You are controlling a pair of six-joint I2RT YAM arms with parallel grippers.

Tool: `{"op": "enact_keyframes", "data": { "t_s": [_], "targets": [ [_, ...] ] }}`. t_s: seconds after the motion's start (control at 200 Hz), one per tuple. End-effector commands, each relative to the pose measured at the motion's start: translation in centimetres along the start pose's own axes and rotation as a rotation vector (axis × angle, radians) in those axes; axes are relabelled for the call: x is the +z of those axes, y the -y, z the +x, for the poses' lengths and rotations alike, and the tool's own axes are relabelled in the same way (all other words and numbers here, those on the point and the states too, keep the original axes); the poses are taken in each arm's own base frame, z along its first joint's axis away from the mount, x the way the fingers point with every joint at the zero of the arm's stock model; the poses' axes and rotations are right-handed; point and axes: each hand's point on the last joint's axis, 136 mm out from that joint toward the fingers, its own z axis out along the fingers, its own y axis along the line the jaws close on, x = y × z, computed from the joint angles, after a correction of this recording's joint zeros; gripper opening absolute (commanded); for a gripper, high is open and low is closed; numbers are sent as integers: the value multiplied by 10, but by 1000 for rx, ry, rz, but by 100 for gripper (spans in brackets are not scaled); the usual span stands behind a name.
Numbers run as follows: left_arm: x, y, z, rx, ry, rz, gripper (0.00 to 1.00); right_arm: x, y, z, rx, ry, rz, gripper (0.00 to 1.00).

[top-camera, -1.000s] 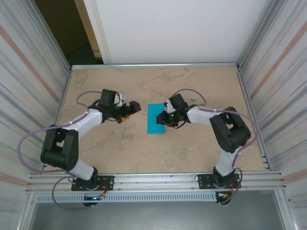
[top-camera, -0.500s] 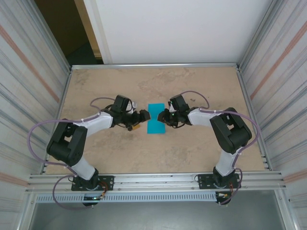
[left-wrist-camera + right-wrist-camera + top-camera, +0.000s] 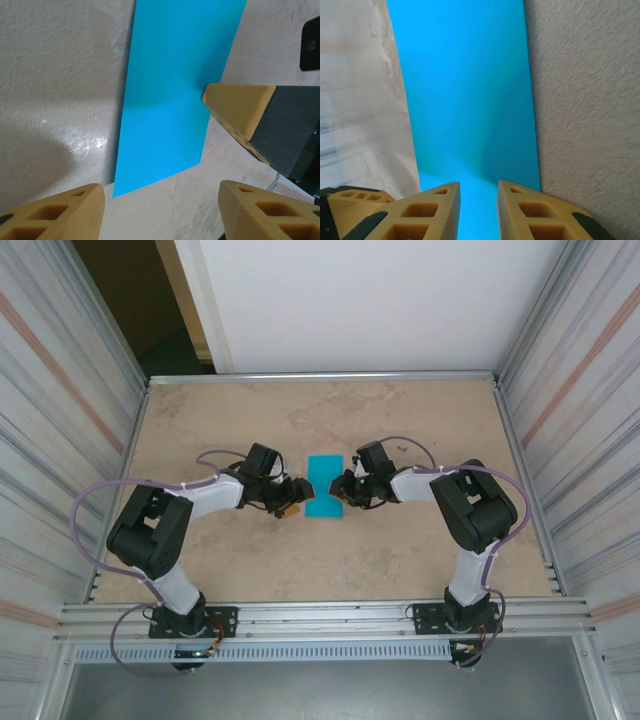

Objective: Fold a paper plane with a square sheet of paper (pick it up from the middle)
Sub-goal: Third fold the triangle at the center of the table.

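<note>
Hovering both my grippers over the square sheet of paper (image 3: pixel 324 487), which lies flat as a narrow upright rectangle in the middle of the table (image 3: pixel 400 550). It's thin, plain, bright turquoise, with crisp straight edges and sharp corners. From my left wrist cam there's a faint soft shade across it, so it may not lie perfectly flat there.

My left gripper (image 3: pixel 160 192) sits at the paper's near left corner, tan fingers spread well apart, nothing between them. You can see the open honeycomb pockets in those fingers, a blocky printed-plastic look.

My right gripper (image 3: pixel 476 187) comes in from the right side, fingers close together with just a slim gap, blue showing through it. Its tips are at the sheet's right edge, and one wedge-shaped tan tip looks to be touching that edge. I can't tell if it's pressing down, but it isn't clamped on anything I can see.

The tabletop is beige with a mottled stone pattern, a bit grainy up close, with a slight sheen left of the sheet.
</note>
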Motion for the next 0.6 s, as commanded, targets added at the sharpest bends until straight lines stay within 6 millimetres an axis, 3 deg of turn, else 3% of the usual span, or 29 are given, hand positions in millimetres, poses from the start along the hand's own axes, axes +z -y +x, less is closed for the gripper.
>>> {"op": "enact_keyframes", "data": {
  "t_s": [0.0,0.301,0.596],
  "targets": [
    [4,1,3,-6,-25,-23,58,10,42,15,80,-46,103,27],
    [13,-5,7,-16,-64,-41,52,10,45,15,92,-52,110,26],
    [19,9,5,-5,-90,22,47,9,45,14,98,-55,110,26]
  ]
}}
